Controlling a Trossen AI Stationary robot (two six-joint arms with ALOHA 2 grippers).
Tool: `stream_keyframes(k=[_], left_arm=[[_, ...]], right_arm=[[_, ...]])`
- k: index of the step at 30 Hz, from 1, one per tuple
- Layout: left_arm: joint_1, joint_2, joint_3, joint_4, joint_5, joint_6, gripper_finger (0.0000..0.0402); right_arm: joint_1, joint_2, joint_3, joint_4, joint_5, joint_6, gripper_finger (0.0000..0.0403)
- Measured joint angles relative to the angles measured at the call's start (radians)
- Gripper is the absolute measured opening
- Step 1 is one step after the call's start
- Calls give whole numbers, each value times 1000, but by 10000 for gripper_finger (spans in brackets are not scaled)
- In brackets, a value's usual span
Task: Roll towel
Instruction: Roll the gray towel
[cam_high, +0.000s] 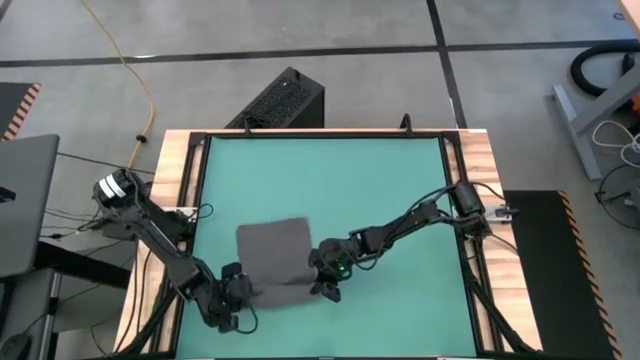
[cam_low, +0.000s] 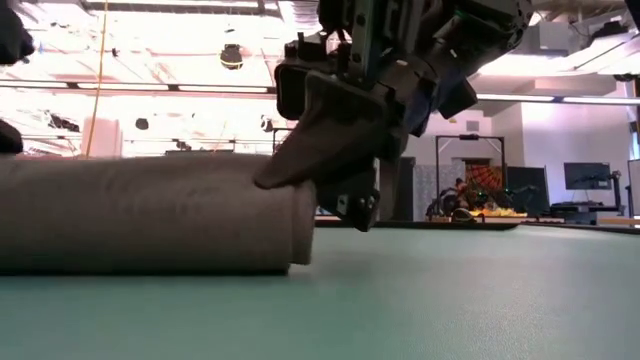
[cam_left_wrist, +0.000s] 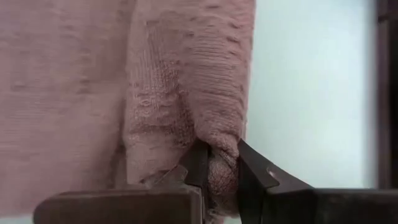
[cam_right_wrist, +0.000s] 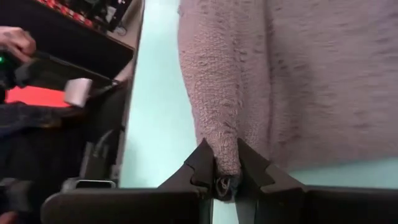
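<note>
The dark grey towel (cam_high: 273, 262) lies on the green mat, its near edge rolled into a thick roll (cam_low: 150, 215) that rests on the mat. The unrolled part spreads flat toward the far edge. My left gripper (cam_high: 232, 292) is at the roll's left end and is shut on it (cam_left_wrist: 217, 158). At the roll's right end, my right gripper (cam_high: 325, 285) is shut on the cloth too (cam_right_wrist: 222, 152). No tag shows. My left gripper pinches the left end of the roll (cam_left_wrist: 221, 140) between its two fingers, with bunched cloth of several layers between them. The fingers slant down from the near left. The roll lies on the mat. My right gripper pinches the right end of the roll (cam_right_wrist: 222, 134) between its two fingers, with several layers between them. It comes slanting down from the right. No flap of cloth (cam_low: 300, 165) is drawn up off the roll's end, and the roll stays on the mat.
Bare green mat (cam_high: 330, 180) stretches beyond the towel toward the far edge and to the right. A black frame and wooden border (cam_high: 470, 200) ring the mat. A black box (cam_high: 280, 100) stands on the floor behind the table.
</note>
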Motion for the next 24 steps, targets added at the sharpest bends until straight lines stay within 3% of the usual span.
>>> stream_keyframes(k=[8, 13, 16, 20, 24], left_arm=[[58, -216, -27, 19, 112, -85, 30], [83, -241, -92, 50, 177, -182, 30], [84, -235, -133, 155, 209, -208, 33], [83, -235, -156, 217, 214, -205, 31], [79, -235, -158, 207, 242, -204, 30]], right_arm=[[-20, -2, -1, 7, -3, 33, 54], [-17, -2, -4, 74, 40, -51, 54], [-20, -1, -4, 112, 7, -42, 56], [-25, 0, 15, 109, -28, -72, 79], [-34, -4, 35, 3, -58, -137, 128]])
